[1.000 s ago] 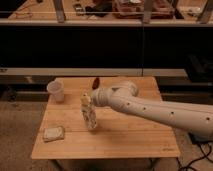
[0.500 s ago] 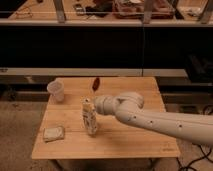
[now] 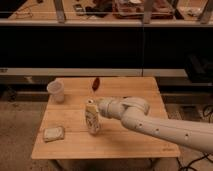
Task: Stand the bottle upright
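- I see the gripper at frame centre, its fingers pinched onto the bottle from the right.
- The bottle stands nearly upright on the wooden table, left of centre, with the cup to its upper left and the packet to its lower left.

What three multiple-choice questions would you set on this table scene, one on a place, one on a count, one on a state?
1. Where is the cup on the table? A. back left corner B. front right corner C. centre
2. How many cups are there? A. three B. one C. two
3. How is the bottle? A. lying flat B. inside the cup C. roughly upright, gripper shut on it
Answers: 1 A: it stands near the far left corner. 2 B: only one shows. 3 C: it stands mid-table, the gripper clasping its upper part.
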